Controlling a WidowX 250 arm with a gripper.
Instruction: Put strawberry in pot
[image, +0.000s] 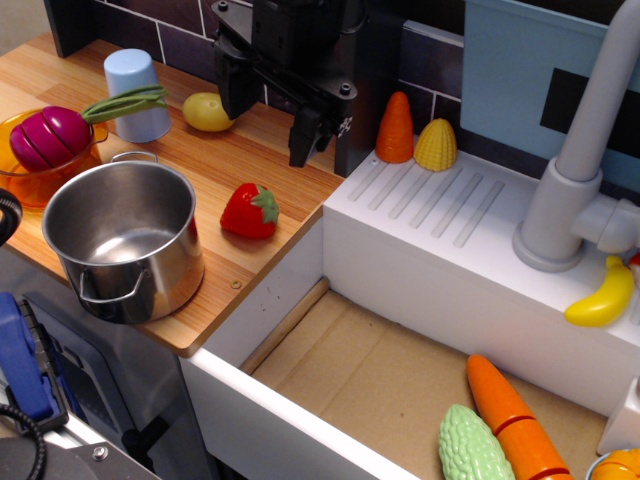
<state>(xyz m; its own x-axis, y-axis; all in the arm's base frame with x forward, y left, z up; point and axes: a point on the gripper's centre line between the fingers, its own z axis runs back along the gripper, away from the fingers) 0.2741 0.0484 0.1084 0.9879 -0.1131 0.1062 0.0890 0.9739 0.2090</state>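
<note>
Observation.image shows the reach step: the pincer (270, 135) hangs wide and empty at twelve o'clock of the strawberry (249, 211), lying on the tabletop (215, 160) at three o'clock of the pot (122, 238); next it must drop and grip

Wooden counter (270, 160) with pot (122, 238), strawberry (249, 210), orange bowl (25, 175), blue cup (138, 95), lemon (207, 111).

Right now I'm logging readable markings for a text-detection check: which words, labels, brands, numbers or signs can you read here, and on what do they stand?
None can be read.
The gripper carries a small white mark on one finger, too small and blurred to read.
The pot, strawberry, pale blue cup and white sink unit show no text.
</note>
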